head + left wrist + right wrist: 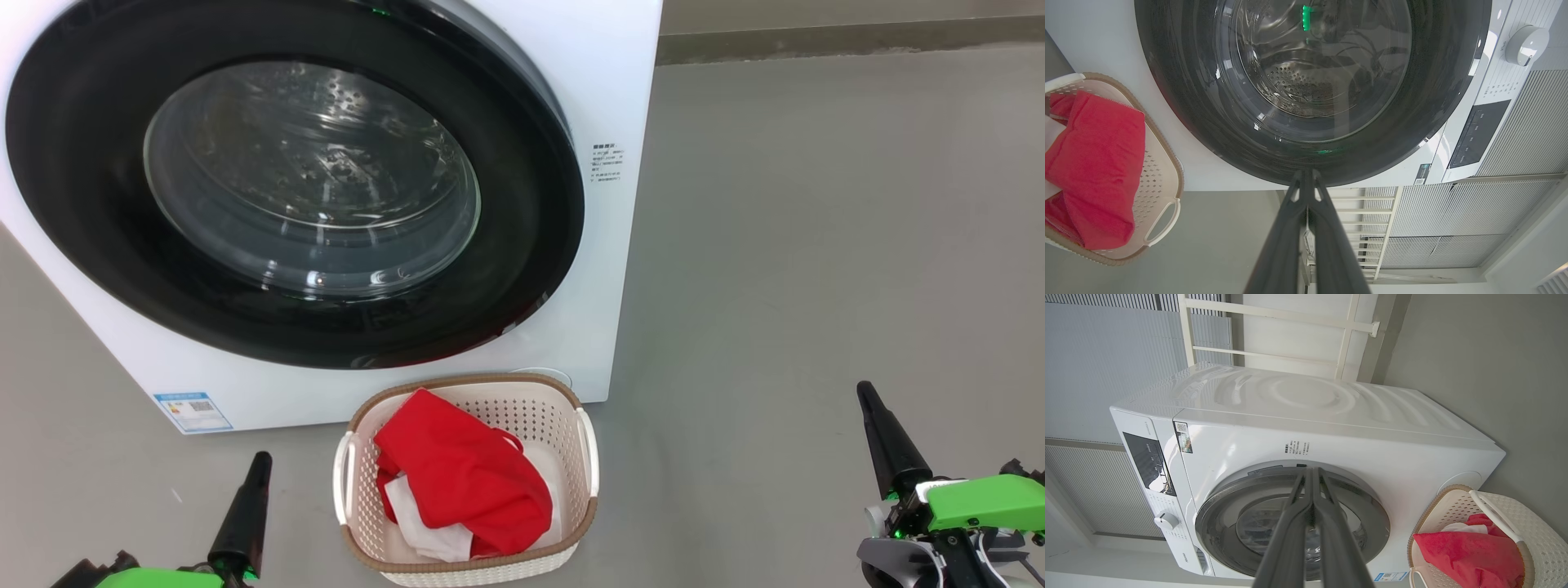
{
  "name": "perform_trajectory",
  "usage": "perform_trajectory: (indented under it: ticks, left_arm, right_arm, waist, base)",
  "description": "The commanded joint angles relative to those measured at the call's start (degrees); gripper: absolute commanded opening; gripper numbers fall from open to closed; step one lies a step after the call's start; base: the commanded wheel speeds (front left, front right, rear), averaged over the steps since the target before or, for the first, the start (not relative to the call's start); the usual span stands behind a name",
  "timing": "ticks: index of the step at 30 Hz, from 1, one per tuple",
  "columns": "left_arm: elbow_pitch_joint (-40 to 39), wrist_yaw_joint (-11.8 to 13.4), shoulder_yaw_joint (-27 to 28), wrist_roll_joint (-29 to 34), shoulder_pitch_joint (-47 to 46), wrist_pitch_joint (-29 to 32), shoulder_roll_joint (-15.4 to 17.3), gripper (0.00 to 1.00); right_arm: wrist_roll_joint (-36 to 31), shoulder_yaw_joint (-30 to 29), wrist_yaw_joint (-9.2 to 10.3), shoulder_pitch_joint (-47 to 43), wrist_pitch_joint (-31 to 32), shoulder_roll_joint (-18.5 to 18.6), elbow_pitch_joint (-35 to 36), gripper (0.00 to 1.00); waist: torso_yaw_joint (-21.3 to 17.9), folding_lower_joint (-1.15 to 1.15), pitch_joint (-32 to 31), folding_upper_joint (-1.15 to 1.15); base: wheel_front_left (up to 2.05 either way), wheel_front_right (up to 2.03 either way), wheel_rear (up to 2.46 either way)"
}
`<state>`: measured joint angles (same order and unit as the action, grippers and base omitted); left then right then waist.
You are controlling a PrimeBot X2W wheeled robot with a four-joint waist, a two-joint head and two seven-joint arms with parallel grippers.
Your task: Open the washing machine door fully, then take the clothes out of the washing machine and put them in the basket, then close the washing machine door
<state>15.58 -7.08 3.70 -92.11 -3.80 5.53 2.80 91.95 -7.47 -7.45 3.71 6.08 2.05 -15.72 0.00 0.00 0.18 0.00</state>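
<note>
The white washing machine [620,98] fills the upper left of the head view, and its round black-rimmed door [522,237] lies flat against the front, shut. Through the glass I see bare steel drum [1298,85]. The cream basket [589,457] stands on the floor in front of the machine, holding the red and white clothes [465,478]. My left gripper [260,461] is at the lower left beside the basket, shut and holding nothing. My right gripper [865,392] is at the lower right, well clear of the basket, shut and holding nothing.
Grey floor [816,245] stretches to the right of the machine, up to a wall base at the back. A blue label [192,411] sits low on the machine's front. Its control panel and knob [1523,45] lie above the door, and white ribbed wall panels and a white rack stand behind.
</note>
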Motion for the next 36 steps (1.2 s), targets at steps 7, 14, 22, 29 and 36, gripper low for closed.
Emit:
perform_trajectory:
  ticks: [7, 14, 22, 29, 36]
  left_arm:
    - [-1.55, -0.41, 2.23, -0.55, -2.34, 0.48, 0.54, 0.0]
    - [-1.55, -0.41, 2.29, -0.5, -2.34, 0.53, 0.49, 0.0]
    - [-1.55, -0.41, 2.36, -0.45, -2.35, 0.58, 0.45, 0.0]
    - [-1.55, -0.41, 2.4, -0.41, -2.35, 0.62, 0.42, 0.0]
    - [-1.55, -0.41, 2.45, -0.37, -2.36, 0.65, 0.38, 0.0]
  right_arm:
    - [0.24, 0.97, -0.03, 2.47, 0.38, 0.83, 1.69, 0.0]
    - [0.24, 0.97, -0.03, 2.47, 0.38, 0.83, 1.69, 0.0]
    - [0.24, 0.97, -0.03, 2.47, 0.38, 0.83, 1.69, 0.0]
    - [0.24, 0.97, -0.03, 2.47, 0.38, 0.83, 1.69, 0.0]
    - [0.24, 0.97, -0.03, 2.47, 0.38, 0.83, 1.69, 0.0]
  waist:
    - [0.0, 0.0, 0.0, 0.0]
    - [0.0, 0.0, 0.0, 0.0]
    - [0.0, 0.0, 0.0, 0.0]
    - [0.0, 0.0, 0.0, 0.0]
    - [0.0, 0.0, 0.0, 0.0]
  base:
    - [0.0, 0.0, 0.0]
    - [0.0, 0.0, 0.0]
    - [0.0, 0.0, 0.0]
    - [0.0, 0.0, 0.0]
    - [0.0, 0.0, 0.0]
